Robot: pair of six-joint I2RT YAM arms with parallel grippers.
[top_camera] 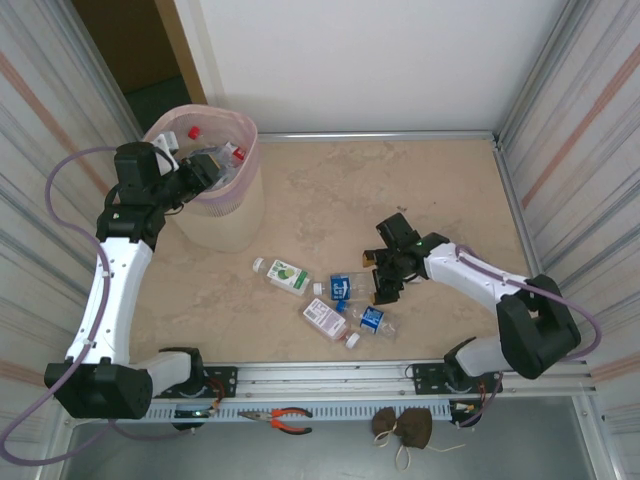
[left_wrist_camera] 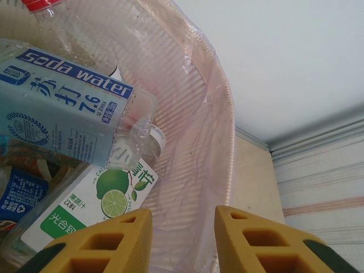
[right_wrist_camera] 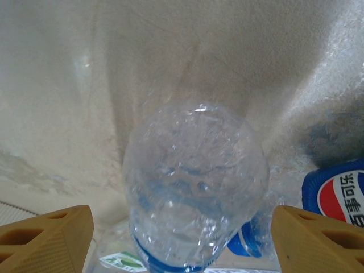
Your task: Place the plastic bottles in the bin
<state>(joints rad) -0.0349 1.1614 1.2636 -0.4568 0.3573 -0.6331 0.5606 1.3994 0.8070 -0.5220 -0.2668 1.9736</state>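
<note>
Beige surface (top_camera: 420, 180) carries four loose plastic bottles (top_camera: 328, 321) near the bin (top_camera: 225, 222), over which the left claw (left_wrist_camera: 183, 239) hangs partly open and empty, while the released right claw (top_camera: 383, 277) straddles a clear bottle (right_wrist_camera: 196, 182), probably light, crushable and slick, best pinched across its middle.

A beige marbled tabletop (top_camera: 420, 190) sits between ribbed side panels (top_camera: 575, 100) and a white wall (top_camera: 380, 60).

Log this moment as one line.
left gripper: partly open, over bin | right gripper: open, straddling clear bottle | bin: holds bottles
</note>
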